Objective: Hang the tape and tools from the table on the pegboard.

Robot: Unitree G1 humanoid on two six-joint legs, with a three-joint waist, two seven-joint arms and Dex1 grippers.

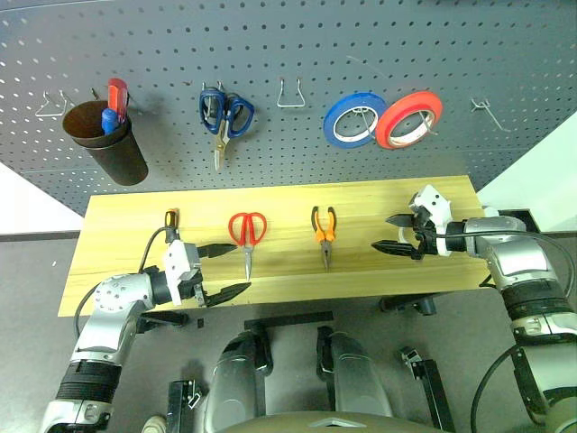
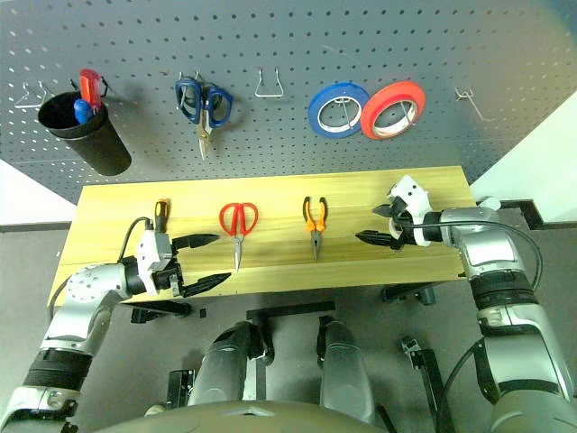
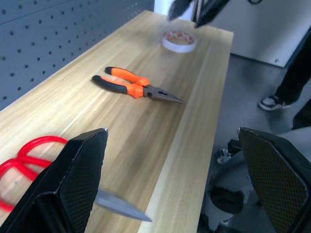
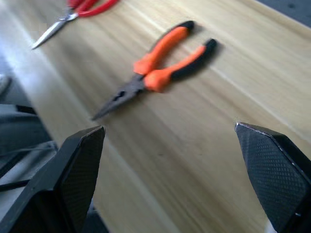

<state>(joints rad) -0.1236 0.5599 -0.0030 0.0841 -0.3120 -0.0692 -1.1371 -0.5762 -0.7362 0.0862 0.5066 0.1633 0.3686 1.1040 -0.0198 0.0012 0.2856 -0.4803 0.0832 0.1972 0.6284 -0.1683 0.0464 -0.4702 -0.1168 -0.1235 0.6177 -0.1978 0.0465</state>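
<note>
On the table lie a small screwdriver at the left, red-handled scissors, and orange-and-black pliers in the middle. The cream tape lies flat near the table's right end, beneath my right gripper, which hovers open just right of the pliers. My left gripper stands open at the front edge, beside the scissors' blades and holding nothing. The right wrist view looks across the pliers toward the scissors. The pegboard rises behind the table.
On the pegboard hang blue-handled scissors, a blue roll, a red roll and a black cup with tools in it. Bare wire hooks sit between them and at both ends. A person's shoe shows beyond the table's right end.
</note>
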